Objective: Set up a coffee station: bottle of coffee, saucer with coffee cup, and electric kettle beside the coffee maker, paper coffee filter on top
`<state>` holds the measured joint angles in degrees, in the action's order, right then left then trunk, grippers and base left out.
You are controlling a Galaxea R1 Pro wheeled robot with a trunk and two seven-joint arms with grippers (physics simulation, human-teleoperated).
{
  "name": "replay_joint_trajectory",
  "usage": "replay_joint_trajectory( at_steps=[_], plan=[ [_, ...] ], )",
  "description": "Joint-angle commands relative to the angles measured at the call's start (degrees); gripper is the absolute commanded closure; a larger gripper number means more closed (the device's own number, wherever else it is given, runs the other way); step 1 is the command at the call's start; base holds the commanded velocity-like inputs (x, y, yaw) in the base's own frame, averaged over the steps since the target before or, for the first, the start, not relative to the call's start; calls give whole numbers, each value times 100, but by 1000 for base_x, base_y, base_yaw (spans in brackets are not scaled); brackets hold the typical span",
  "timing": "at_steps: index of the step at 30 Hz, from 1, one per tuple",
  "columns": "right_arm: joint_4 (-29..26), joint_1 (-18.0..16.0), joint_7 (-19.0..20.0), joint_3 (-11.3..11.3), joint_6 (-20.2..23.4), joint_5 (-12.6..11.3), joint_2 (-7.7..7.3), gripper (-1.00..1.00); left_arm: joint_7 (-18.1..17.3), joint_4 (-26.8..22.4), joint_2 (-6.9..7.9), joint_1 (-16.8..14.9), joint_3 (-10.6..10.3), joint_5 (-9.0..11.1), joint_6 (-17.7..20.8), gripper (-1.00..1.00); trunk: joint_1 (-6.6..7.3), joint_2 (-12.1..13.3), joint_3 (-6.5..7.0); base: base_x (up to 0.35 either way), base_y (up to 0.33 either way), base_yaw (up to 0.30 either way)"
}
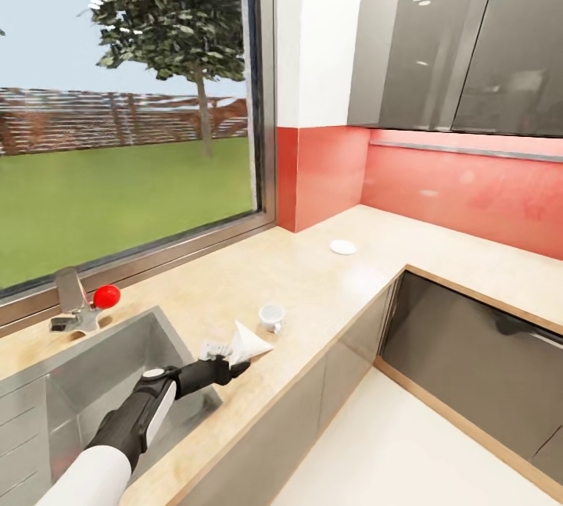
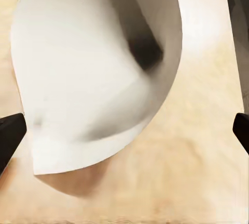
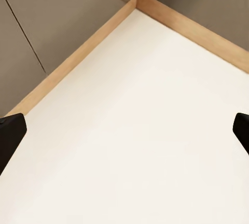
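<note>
My left gripper (image 1: 234,369) has its fingers spread wide around the white paper cone filter (image 1: 249,343) lying on the light-wood counter (image 1: 313,279), tip pointing away from me; whether they touch it is unclear. Beside it stands a tiny white cup (image 1: 271,317), a white saucer (image 1: 342,247) further off. My right fingers (image 3: 10,135) hang parted over pale floor (image 3: 145,130)

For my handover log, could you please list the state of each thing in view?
paper coffee filter: lying on the kitchen countertop, between open jaws, not gripped
coffee cup: upright on the countertop, not on the saucer
saucer: bare, near the corner
left gripper: open
right gripper: open, over the floor
</note>
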<state>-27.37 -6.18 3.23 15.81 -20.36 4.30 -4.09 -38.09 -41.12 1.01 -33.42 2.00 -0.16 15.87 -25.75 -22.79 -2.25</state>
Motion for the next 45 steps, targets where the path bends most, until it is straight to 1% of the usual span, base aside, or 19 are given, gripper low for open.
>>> replay_joint_trajectory(
  at_steps=[1,3,5,8,14,21,26,35,45],
  plan=[
    [37,-7,67,12,0,78,38,-100,0,-39,30,19,53,8,14,-100,-4,-13,-13,0,0,0],
    [101,-8,49,3,-7,83,45,-100,-3,-103,88,19,59,-1,-2,-100,-4,-13,-13,0,0,0],
    [109,-8,49,3,-7,83,45,-100,-3,-167,88,19,59,-1,-2,-100,-4,-13,-13,0,0,0],
    [111,-9,29,24,-13,81,44,-100,-5,-113,66,14,33,-7,-4,-100,-4,-13,-13,0,0,0],
    [223,-10,21,43,-20,73,-18,-100,-6,-83,58,8,7,-10,-5,-100,-4,-13,-13,0,0,0],
    [233,-10,20,50,-21,72,-22,-100,-9,-81,34,2,-14,-4,-5,-100,-4,-13,-13,3,-1,0],
    [224,-8,-8,73,-21,63,-26,-100,-8,-75,22,5,-61,-6,-7,-100,-4,-13,-13,135,-87,-6],
    [215,-9,-15,74,-21,63,-30,-100,-13,-74,26,5,-76,-3,-9,-100,-4,-13,-13,14,-9,-182],
    [207,-9,-15,72,-28,63,-31,-100,-15,-72,31,4,-68,-12,-14,-100,-4,-13,-13,0,0,-20]
  ],
)
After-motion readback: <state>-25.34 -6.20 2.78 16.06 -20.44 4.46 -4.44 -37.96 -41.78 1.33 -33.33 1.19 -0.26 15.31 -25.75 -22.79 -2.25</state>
